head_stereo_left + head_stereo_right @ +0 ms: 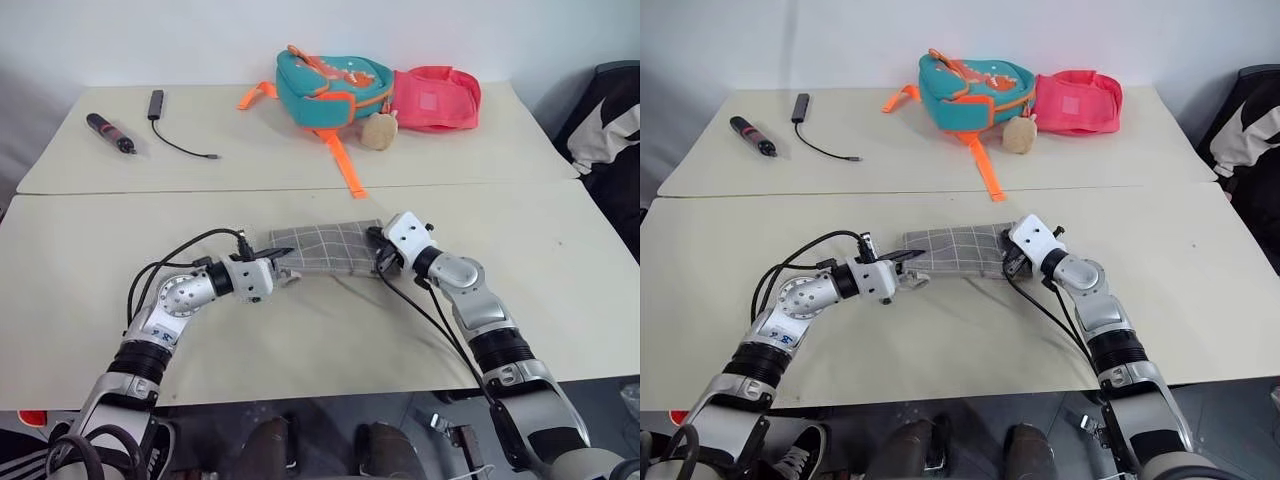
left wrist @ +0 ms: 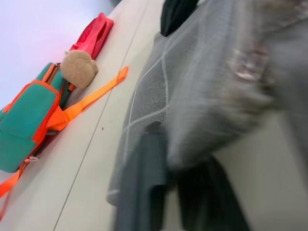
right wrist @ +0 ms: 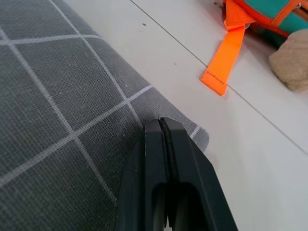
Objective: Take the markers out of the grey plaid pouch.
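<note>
Pale bench [image 1: 90,290], two boards butted together, white wall behind. Grey plaid pouch [image 1: 328,248] lies flat near the middle of the near board, between the two claws. Left claw [image 1: 283,253] pinched shut on the pouch's left end. Right claw [image 1: 383,258] closed tight on the pouch's right end, fingers [image 3: 166,159] pressed together over the fabric. Far board: teal backpack [image 1: 325,88], pink bag [image 1: 437,97], dark pen-like tool [image 1: 110,132] at far left.
</note>
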Tool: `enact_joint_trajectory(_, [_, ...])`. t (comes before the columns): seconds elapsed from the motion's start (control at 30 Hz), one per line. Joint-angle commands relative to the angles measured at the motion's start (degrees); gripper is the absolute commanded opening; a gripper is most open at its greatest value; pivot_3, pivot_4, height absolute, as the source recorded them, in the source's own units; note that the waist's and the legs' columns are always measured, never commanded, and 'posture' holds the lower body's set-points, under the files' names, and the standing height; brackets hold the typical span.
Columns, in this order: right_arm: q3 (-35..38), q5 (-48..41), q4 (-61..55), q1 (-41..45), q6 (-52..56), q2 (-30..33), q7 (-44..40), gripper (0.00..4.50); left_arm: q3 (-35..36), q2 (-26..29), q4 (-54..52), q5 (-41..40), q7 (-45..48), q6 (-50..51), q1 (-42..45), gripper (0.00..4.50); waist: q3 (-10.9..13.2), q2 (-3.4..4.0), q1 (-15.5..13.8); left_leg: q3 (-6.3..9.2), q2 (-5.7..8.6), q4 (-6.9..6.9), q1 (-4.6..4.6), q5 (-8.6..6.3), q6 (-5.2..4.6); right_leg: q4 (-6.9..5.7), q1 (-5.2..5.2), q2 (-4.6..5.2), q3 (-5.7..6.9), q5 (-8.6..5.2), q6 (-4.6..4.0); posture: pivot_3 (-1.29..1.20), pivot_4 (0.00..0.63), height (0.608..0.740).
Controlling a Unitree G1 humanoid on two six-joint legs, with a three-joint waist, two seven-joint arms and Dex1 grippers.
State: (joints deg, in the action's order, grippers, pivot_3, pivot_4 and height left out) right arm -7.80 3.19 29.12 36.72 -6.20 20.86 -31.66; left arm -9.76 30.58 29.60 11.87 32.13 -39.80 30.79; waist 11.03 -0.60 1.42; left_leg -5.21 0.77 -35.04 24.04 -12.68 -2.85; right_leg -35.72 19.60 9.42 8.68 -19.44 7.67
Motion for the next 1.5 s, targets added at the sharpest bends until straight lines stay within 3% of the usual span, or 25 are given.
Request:
enact_joint_trajectory(0.03, [2.55,-2.02,-3.12,-0.03,0.44,0.80,-0.37,0.19,-2.47,-0.21,-1.43,-0.49,3.07,1.24,-3.04,0.00,0.00,0.00,0.02,0.00,0.00,0.00,0.00,0.00,0.00,0.00,0.00,0.00,0.02,0.00,0.00,0.00,0.150,0.740])
enact_joint_trajectory(0.13, [4.83,-6.53,-5.84,0.17,4.49,0.69,-3.54,0.94,-1.71,-0.48,-3.66,0.38,1.26,3.41,-3.62,0.00,0.00,0.00,0.04,0.00,0.00,0.00,0.00,0.00,0.00,0.00,0.00,0.01,0.06,0.00,0.00,0.00,0.150,0.740])
enact_joint_trajectory(0.3, [8.92,-14.35,-17.46,-1.39,15.91,3.11,-7.14,2.74,-0.56,-0.14,-8.39,4.59,-3.30,7.82,-4.40,0.00,0.00,0.01,-0.29,0.04,0.01,-0.02,0.01,-0.01,-0.02,0.00,-0.02,0.03,0.07,0.00,0.00,0.00,0.150,0.740])
enact_joint_trajectory(0.47, [12.49,-40.98,-43.48,-10.92,43.69,6.28,-14.25,4.41,-1.49,0.58,-15.49,15.83,-10.90,11.59,-5.86,0.00,-0.01,0.02,-1.24,0.11,-0.02,0.00,0.04,-0.06,-0.06,0.07,-0.01,0.03,0.09,0.00,0.00,0.00,0.150,0.740])
enact_joint_trajectory(0.57, [10.22,-46.01,-51.77,-18.92,50.88,10.51,-16.69,4.41,-1.52,-1.72,-17.90,17.09,-13.20,15.89,-6.76,0.00,-0.01,0.01,-1.65,0.12,-0.02,0.00,0.06,-0.15,-0.15,0.12,-0.05,0.10,0.11,0.00,0.00,0.00,0.150,0.740])
enact_joint_trajectory(0.7, [2.74,-38.46,-53.00,-25.27,48.60,12.01,-14.25,4.41,-1.97,-3.79,-20.01,17.12,-14.29,19.44,-7.58,0.00,-0.07,-0.04,-2.64,0.07,0.00,-0.08,0.05,-0.62,-0.25,0.31,-0.04,0.30,0.08,0.03,0.04,0.00,0.150,0.740])
enact_joint_trajectory(0.97, [-1.22,-30.64,-44.70,-21.94,43.03,-3.82,-1.43,4.41,-3.21,-6.08,-25.19,15.92,-12.82,24.28,-7.82,0.00,-0.07,-0.05,-2.86,0.01,-0.01,-0.09,0.10,-0.35,0.13,0.12,0.05,0.13,0.09,0.03,0.05,0.00,0.150,0.740])
enact_joint_trajectory(1.23, [-5.35,-27.06,-39.34,-17.54,40.43,-11.88,0.11,4.41,-3.49,-6.25,-26.92,14.69,-11.75,25.22,-6.54,0.00,-0.07,-0.05,-2.56,0.00,0.00,-0.07,0.13,-0.22,-0.09,0.11,0.10,0.08,0.14,0.03,0.05,0.00,0.150,0.740])
enact_joint_trajectory(1.37, [-4.95,-27.12,-38.14,-17.18,39.78,-12.83,-1.43,3.59,-3.43,-6.39,-27.06,14.16,-11.43,25.55,-6.17,0.00,-0.07,-0.05,-2.65,0.00,-0.02,-0.06,0.14,-0.21,-0.07,0.10,0.11,0.06,0.14,0.03,0.05,0.00,0.150,0.740])
enact_joint_trajectory(1.5, [-3.73,-28.54,-38.46,-17.77,40.86,-12.03,-3.09,2.10,-3.21,-6.29,-26.93,14.28,-11.76,25.57,-6.28,0.00,-0.07,-0.05,-2.61,0.00,-0.01,-0.06,0.14,-0.23,-0.08,0.11,0.12,0.06,0.13,0.03,0.05,0.00,0.150,0.740])
